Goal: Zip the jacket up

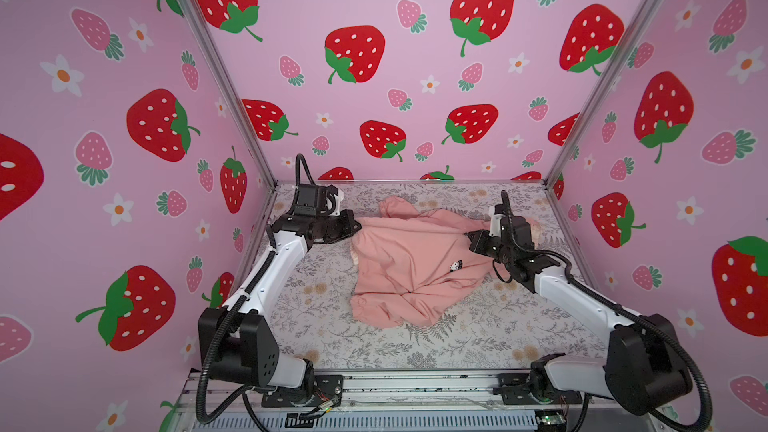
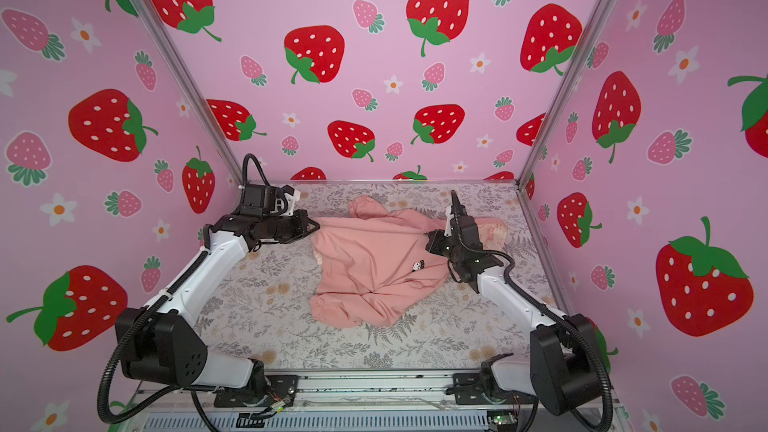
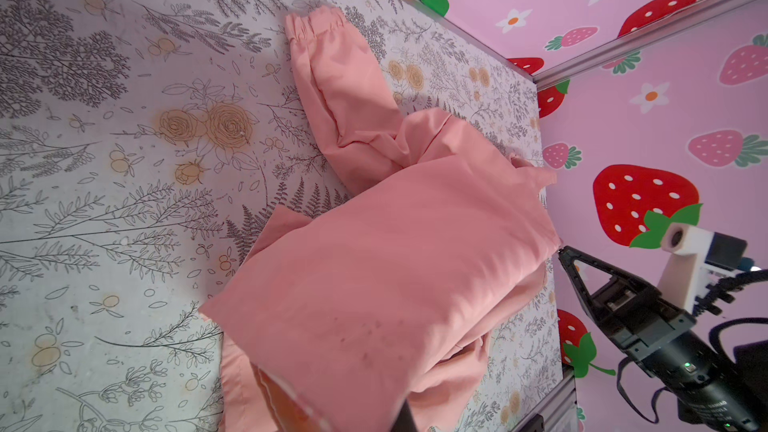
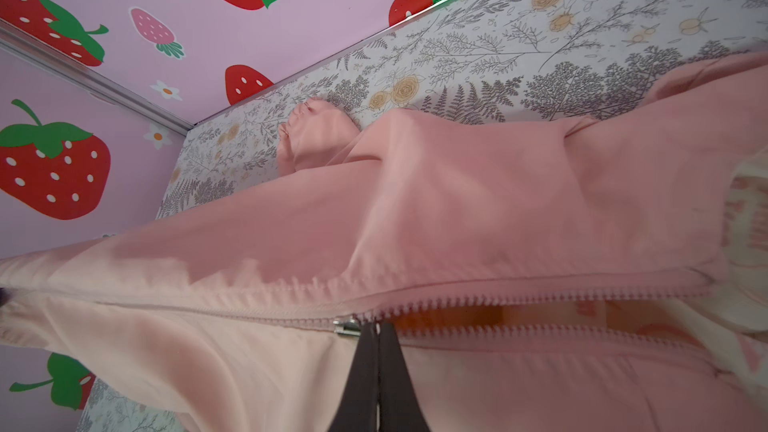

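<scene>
We see the jacket stretched across the middle of the floral surface, its hood end toward the right arm. Our left jaws are pinched together on the jacket's left edge. Our right jaws are closed tight on the zipper slider. The teeth are meshed on one side of it and parted on the other, showing the cream lining.

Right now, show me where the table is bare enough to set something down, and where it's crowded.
Widest bare patch: table between the jacket and the front rail, flanked by left arm and right arm. A smaller one lies between left arm and jacket. Crowded: the jacket's ends, where left tool and right tool grip it.
</scene>
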`<move>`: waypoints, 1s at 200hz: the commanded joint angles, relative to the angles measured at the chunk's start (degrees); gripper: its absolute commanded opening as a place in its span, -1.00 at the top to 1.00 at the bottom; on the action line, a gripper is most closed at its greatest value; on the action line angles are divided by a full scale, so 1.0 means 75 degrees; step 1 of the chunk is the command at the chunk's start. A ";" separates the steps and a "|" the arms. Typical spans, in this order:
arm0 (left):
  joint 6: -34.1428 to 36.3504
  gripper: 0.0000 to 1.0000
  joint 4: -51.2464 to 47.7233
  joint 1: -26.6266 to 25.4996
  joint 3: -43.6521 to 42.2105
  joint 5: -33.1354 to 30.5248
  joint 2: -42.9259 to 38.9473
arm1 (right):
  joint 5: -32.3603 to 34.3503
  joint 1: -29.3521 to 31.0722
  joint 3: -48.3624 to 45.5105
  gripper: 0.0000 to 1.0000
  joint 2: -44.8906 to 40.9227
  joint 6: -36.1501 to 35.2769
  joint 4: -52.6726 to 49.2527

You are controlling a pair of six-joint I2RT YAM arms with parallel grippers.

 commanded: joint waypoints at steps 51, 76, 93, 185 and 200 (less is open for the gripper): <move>0.0094 1.00 -0.0245 0.0365 0.0735 -0.0606 0.0106 | -0.0001 -0.0929 0.0294 1.00 -0.0232 -0.0229 -0.0412; 0.0112 1.00 -0.0284 0.0444 0.0900 -0.0624 0.0171 | -0.0159 -0.1197 0.0281 1.00 -0.0252 -0.0271 -0.0461; 0.0133 1.00 -0.0318 0.0503 0.0975 -0.0659 0.0190 | -0.0220 -0.1343 0.0274 1.00 -0.0268 -0.0288 -0.0483; 0.0242 1.00 -0.0504 0.0886 0.1406 -0.0712 0.0412 | -0.0489 -0.2157 0.0267 1.00 -0.0270 -0.0309 -0.0662; 0.0267 1.00 -0.0534 0.0933 0.1527 -0.0712 0.0491 | -0.0492 -0.2237 0.0295 1.00 -0.0248 -0.0295 -0.0682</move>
